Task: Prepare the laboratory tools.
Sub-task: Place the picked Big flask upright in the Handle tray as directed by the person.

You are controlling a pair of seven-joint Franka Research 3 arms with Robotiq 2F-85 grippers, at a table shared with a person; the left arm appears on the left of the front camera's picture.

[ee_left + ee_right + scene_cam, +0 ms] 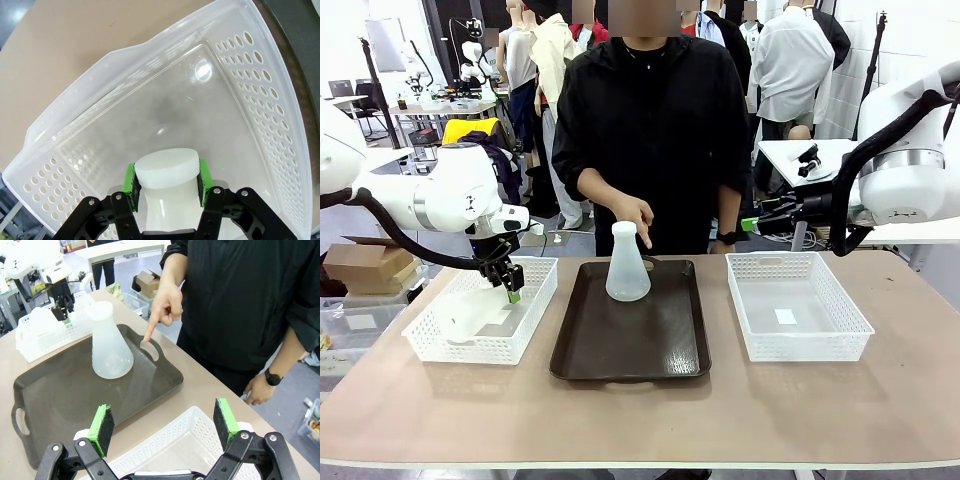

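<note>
One frosted-white conical flask (627,265) stands upright at the far end of the dark brown tray (630,345); it also shows in the right wrist view (111,345). My left gripper (167,182) is shut on the neck of a second flask (167,170), whose body lies inside the left white basket (250,100). From the front, that gripper (512,290) hangs over the left basket (450,345). My right gripper (165,427) is open and holds nothing, hovering above the right basket (170,450). The person's hand (165,305) points a finger down at the tray's far handle.
The right basket (850,330) holds just a small white label. The person stands close against the table's far edge behind the tray. Bare tabletop (640,420) runs along the near side. Cardboard boxes (365,265) sit off the table's left.
</note>
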